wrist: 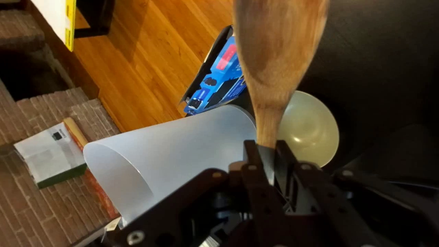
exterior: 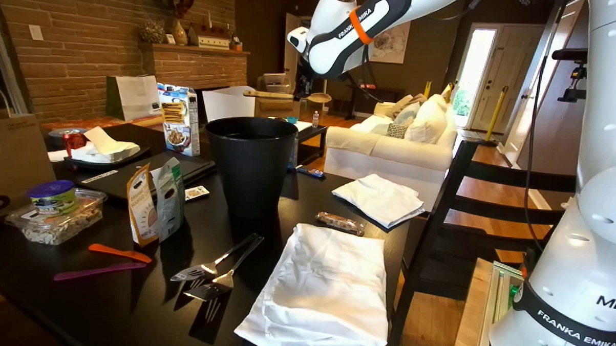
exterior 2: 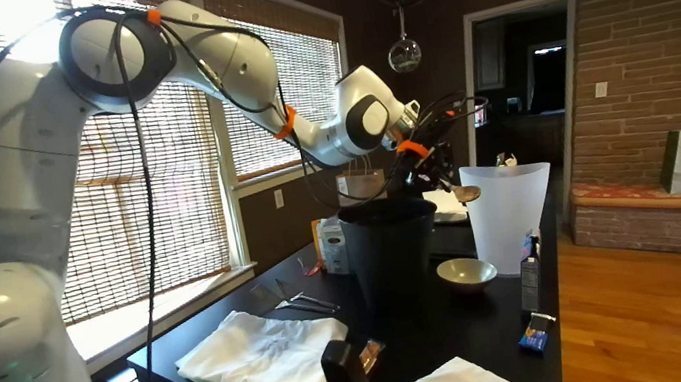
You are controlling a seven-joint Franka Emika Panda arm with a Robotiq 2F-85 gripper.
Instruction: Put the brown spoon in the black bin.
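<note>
In the pincer [wrist: 268, 149], pinching the brown spoon [wrist: 281, 51], pressing both fingers [wrist: 251, 159] against the handle and leaving only its thickness between them. In an exterior view, holding the spoon nearly level in the air, pointing handle and head out to opposite sides and showing it above the rim of the black bin [exterior: 251, 173]; being unable to tell whether directly over the opening. Seeing past the spoon, in the wrist view, a pale bowl [wrist: 310, 132] and a frosted white container [wrist: 185, 142] standing close together on the bench [wrist: 367, 58]. Finding, in an exterior view, two silvery utensils [exterior: 226, 280] lying near the black bin, and two snack pouches [exterior: 142, 211] standing upright side by side. Seeing also a folded white cloth [exterior: 327, 291] just beside the utensils, and a wrapped bar [exterior: 340, 223] lying just past the cloth's far end.
</note>
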